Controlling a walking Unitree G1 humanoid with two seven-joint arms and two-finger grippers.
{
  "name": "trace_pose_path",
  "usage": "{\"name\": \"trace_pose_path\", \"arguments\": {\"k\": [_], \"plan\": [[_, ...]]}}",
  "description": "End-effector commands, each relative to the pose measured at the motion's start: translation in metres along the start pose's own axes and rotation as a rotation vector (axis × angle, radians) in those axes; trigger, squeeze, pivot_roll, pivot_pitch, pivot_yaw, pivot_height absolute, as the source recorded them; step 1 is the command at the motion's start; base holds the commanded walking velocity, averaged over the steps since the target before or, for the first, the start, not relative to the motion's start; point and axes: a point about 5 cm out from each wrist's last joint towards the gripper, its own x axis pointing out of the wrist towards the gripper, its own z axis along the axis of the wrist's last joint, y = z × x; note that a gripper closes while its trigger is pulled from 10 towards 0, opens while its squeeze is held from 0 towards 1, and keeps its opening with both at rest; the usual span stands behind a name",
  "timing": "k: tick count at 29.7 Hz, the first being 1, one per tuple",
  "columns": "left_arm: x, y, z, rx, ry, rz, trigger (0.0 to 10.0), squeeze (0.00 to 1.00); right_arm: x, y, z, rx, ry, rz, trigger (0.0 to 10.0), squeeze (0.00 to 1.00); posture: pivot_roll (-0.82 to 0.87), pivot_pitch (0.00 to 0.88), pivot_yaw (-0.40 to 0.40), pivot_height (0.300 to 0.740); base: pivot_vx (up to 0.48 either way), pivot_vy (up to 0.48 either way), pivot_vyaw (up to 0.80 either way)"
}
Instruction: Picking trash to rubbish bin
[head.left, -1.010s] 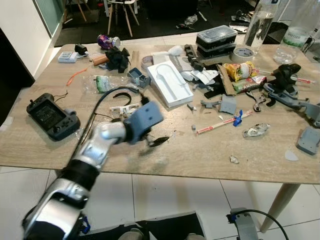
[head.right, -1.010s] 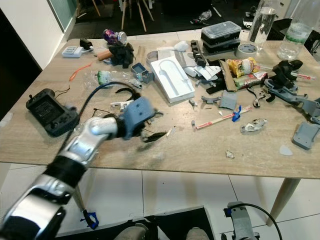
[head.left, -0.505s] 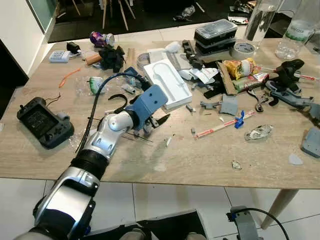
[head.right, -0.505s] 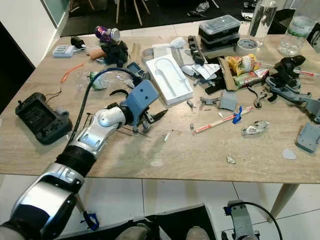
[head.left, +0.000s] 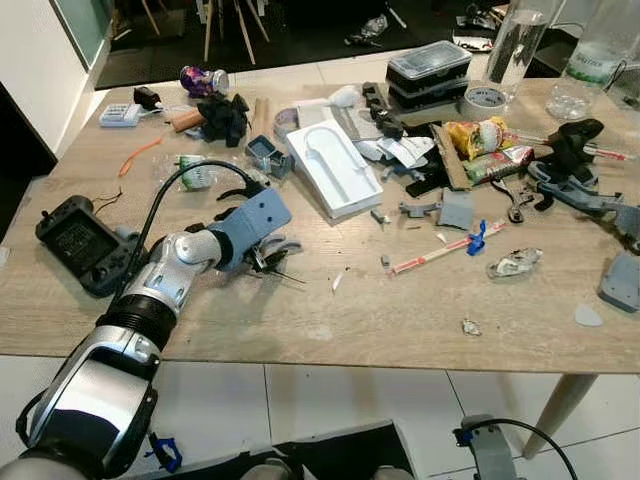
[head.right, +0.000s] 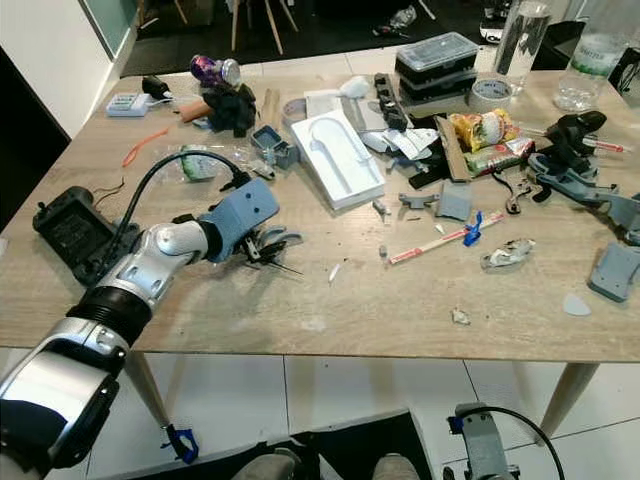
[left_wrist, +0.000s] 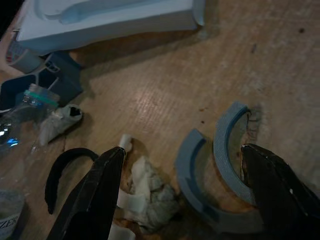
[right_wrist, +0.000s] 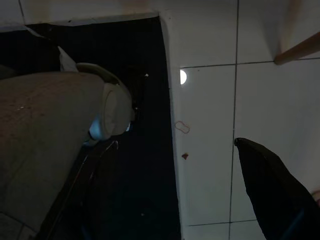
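My left gripper (left_wrist: 182, 192) hung low over the wooden table (head.left: 400, 320), fingers spread wide, holding nothing. My wrist camera caught what the head views blurred: two grey curved pieces (left_wrist: 220, 165) and a crumpled white scrap (left_wrist: 147, 192) lay between the fingers. Beyond sat the white foam tray (head.left: 335, 170). My right gripper (right_wrist: 272, 187) pointed at floor tiles; I couldn't tell its state.

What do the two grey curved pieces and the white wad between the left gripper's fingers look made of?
The curved pieces look like matte grey rigid plastic: even thickness, clean edges. The white wad looks like crumpled tissue or paper, soft and creased. The left gripper is open over both.
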Motion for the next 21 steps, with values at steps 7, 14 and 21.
{"name": "trace_pose_path", "arguments": {"k": [7,14,21], "plan": [[-0.002,-0.053,-0.053,-0.097,0.226,-0.329,10.0,0.00,-0.001,0.003,-0.011,-0.010,0.049,-0.003,10.0,0.00,-0.09,0.151,0.078,0.740,0.000,0.000,0.00],[0.002,-0.057,-0.055,-0.253,0.237,-0.296,10.0,0.00,-0.001,0.002,-0.012,-0.012,0.052,-0.008,10.0,0.00,-0.09,0.153,0.077,0.740,0.000,0.000,0.00],[0.006,-0.060,-0.057,-0.486,0.240,-0.258,10.0,0.00,-0.001,0.002,-0.011,-0.015,0.051,-0.011,10.0,0.00,-0.09,0.151,0.077,0.740,0.000,0.000,0.00]]}}
